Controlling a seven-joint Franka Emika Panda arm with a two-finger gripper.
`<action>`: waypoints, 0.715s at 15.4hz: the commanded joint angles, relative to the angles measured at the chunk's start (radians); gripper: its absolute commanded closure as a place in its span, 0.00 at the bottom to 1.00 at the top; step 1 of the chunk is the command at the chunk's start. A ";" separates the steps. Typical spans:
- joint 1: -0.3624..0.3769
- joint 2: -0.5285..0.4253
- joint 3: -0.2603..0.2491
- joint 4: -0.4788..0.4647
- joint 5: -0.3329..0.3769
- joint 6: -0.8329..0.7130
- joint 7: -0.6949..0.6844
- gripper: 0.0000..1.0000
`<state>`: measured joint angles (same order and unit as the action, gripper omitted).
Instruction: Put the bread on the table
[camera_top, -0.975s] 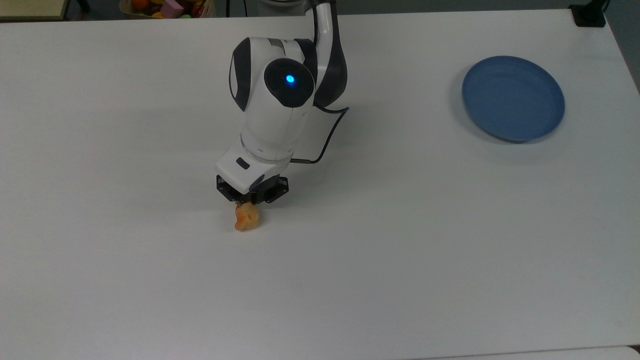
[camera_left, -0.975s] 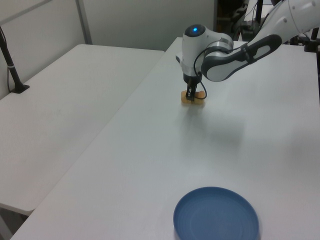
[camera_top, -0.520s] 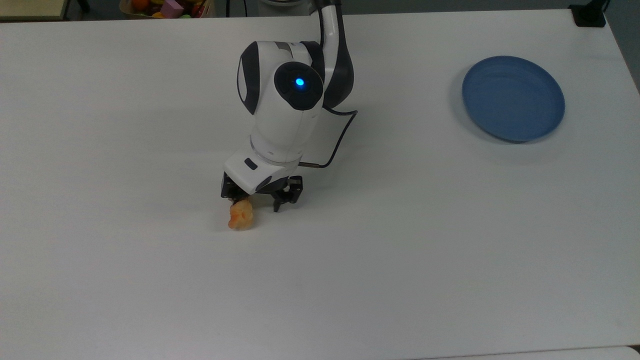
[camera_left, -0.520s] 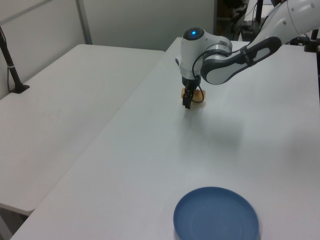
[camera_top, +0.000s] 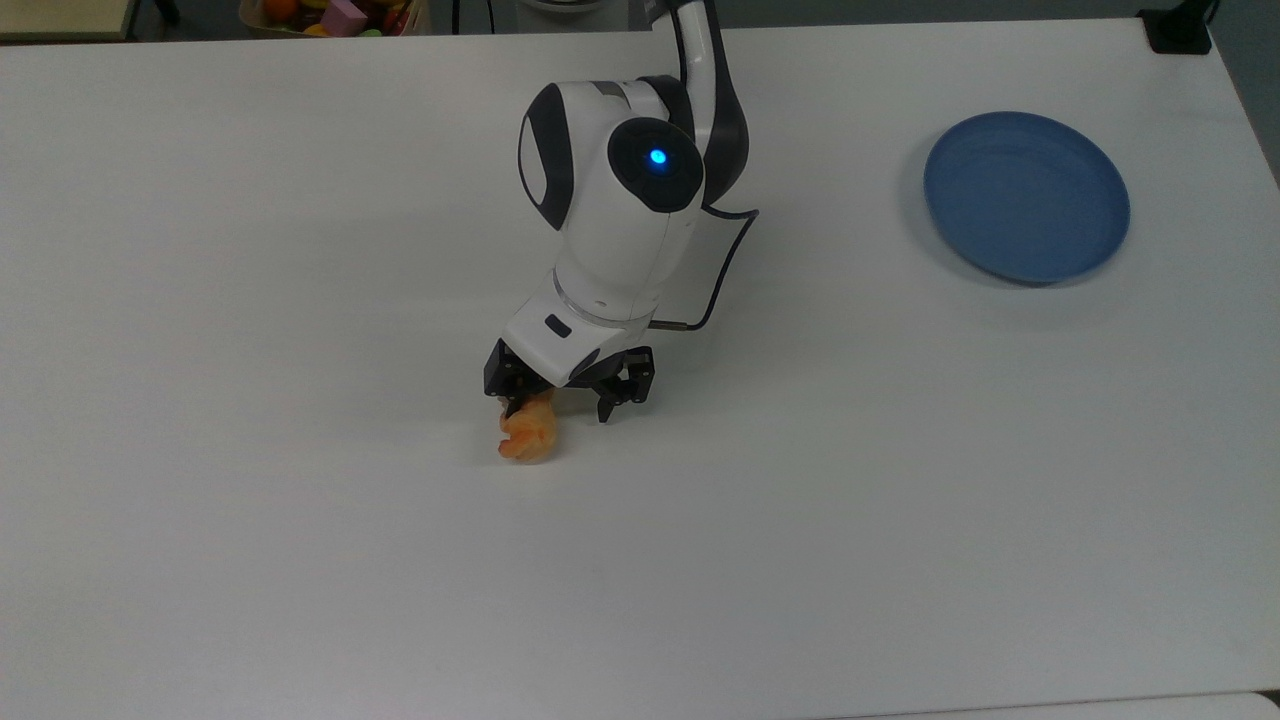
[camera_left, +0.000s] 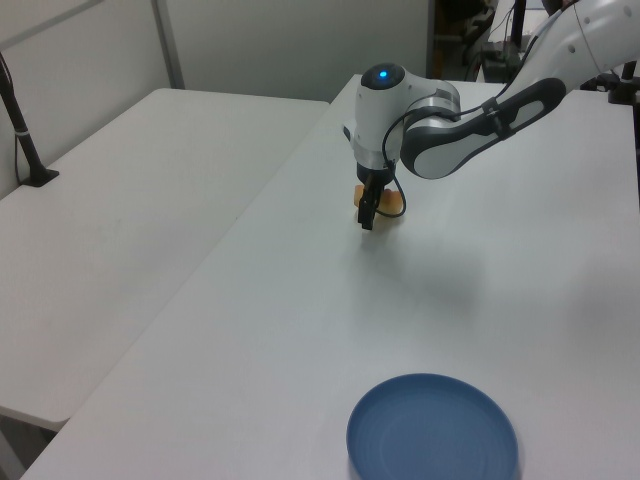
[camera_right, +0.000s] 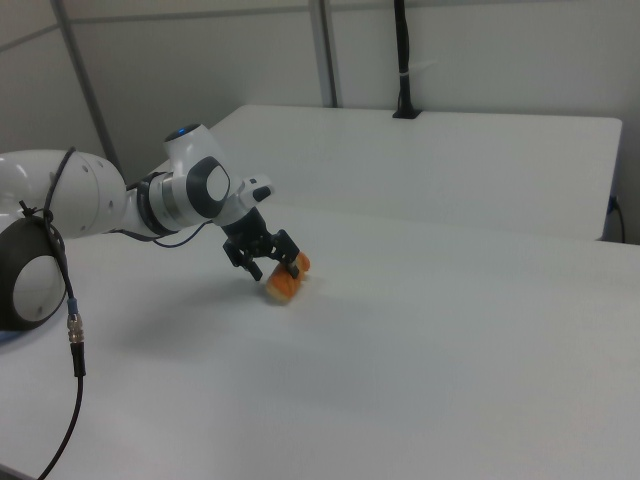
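The bread (camera_top: 528, 437), a small golden-orange roll, appears to lie on the white table (camera_top: 300, 250) just below my gripper (camera_top: 557, 408). The gripper is open, its black fingers spread wide. The roll's upper end touches the finger on the top view's left, while the other finger stands apart from it. In the left view the bread (camera_left: 386, 200) shows partly behind the gripper (camera_left: 372, 205). In the right view the bread (camera_right: 283, 281) sits under the spread fingers of the gripper (camera_right: 276, 268), with a shadow right beneath it.
An empty blue plate (camera_top: 1027, 196) sits at the top view's far right, and at the left view's bottom edge (camera_left: 432, 428). A box of colourful items (camera_top: 340, 15) and a black clamp (camera_top: 1180, 30) are at the back edge. A second white table (camera_left: 120, 200) adjoins.
The gripper went from shut on the bread to open, then shifted toward the top view's right. The bread moved the same way with it, staying against one finger.
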<state>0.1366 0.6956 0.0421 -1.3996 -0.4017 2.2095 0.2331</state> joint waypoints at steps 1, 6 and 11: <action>0.000 -0.002 0.005 0.005 -0.048 -0.007 0.025 0.00; -0.005 -0.008 0.008 0.008 -0.054 -0.011 0.050 0.00; -0.072 -0.097 0.087 0.010 0.124 -0.031 0.126 0.00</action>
<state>0.1110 0.6790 0.0750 -1.3717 -0.3846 2.2094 0.3344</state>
